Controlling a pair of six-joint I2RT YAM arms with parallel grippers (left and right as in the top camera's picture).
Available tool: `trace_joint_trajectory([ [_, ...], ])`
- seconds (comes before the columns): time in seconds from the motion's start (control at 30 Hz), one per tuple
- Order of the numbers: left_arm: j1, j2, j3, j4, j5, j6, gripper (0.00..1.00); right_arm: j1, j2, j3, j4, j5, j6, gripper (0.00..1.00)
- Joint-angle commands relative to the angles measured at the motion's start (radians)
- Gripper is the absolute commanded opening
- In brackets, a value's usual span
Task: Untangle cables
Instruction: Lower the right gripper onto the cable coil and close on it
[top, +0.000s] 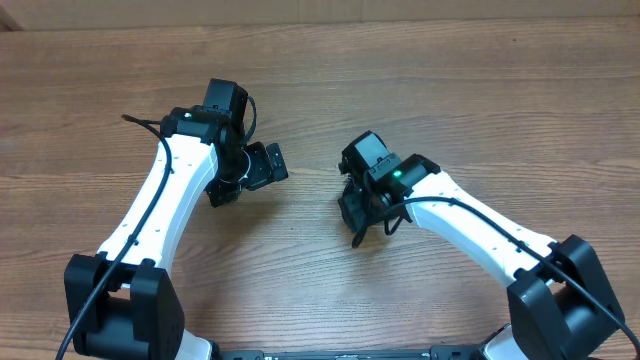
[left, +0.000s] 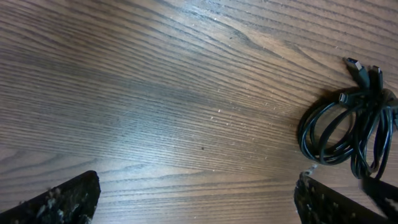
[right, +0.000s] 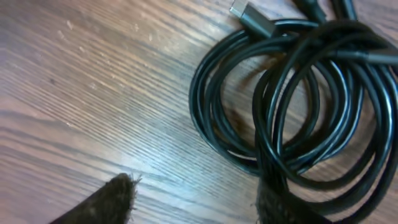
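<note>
Bare wood-grain table underneath. The right gripper is spread over the cables, a small tangled coil lying flat, with one finger at a loop. The left gripper gapes wide nearby, empty. I'd pinch one plug end alone and draw it out slowly. No writing is readable.

A small coiled bundle of thin black cables lies flat on the brown wood-grain surface, right of its middle, directly beneath the black two-finger right claw. The black two-finger left claw hangs to the bundle's left, apart from it, above bare surface. One right finger overlaps the coil's near edge; the other stands beside it.
</note>
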Motion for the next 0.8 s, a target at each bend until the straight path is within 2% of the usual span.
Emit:
trace_joint_trajectory([
  [0.0,-0.004,0.009,0.013,0.005,0.013,0.024,1.0,-0.008,-0.003,0.147,-0.043,0.033,0.034,0.83],
  [0.07,-0.004,0.009,0.013,0.005,0.013,0.024,1.0,-0.008,-0.003,0.193,-0.092,0.15,0.034,0.83],
  [0.13,-0.004,0.009,0.013,0.003,0.013,0.024,0.99,-0.008,-0.003,0.202,-0.124,0.248,0.029,0.88],
  [0.2,-0.004,0.009,0.013,0.002,0.013,0.024,1.0,-0.008,-0.002,0.192,-0.154,0.257,0.013,0.88],
  [0.23,-0.004,0.009,0.013,0.002,0.013,0.024,0.99,-0.008,0.002,0.153,-0.159,0.199,0.013,0.89],
  [0.5,-0.005,0.009,0.013,0.002,0.013,0.024,0.99,-0.009,0.026,-0.08,0.06,0.158,0.016,0.88],
  [0.53,-0.004,0.009,0.013,0.002,0.013,0.024,1.0,-0.009,0.026,-0.089,0.072,0.158,0.016,0.86],
  [0.63,-0.004,0.009,0.013,0.003,0.013,0.024,1.0,-0.012,0.026,-0.096,0.088,0.156,0.016,0.61],
  [0.7,-0.004,0.009,0.013,0.003,0.013,0.024,1.0,-0.012,0.026,-0.096,0.093,0.156,0.016,0.51],
  [0.73,-0.004,0.009,0.013,0.001,0.013,0.024,1.0,-0.012,0.026,-0.096,0.093,0.156,0.016,0.41],
  [0.77,-0.004,0.009,0.013,-0.002,0.013,0.024,0.99,-0.012,0.026,-0.096,0.093,0.156,0.017,0.4],
])
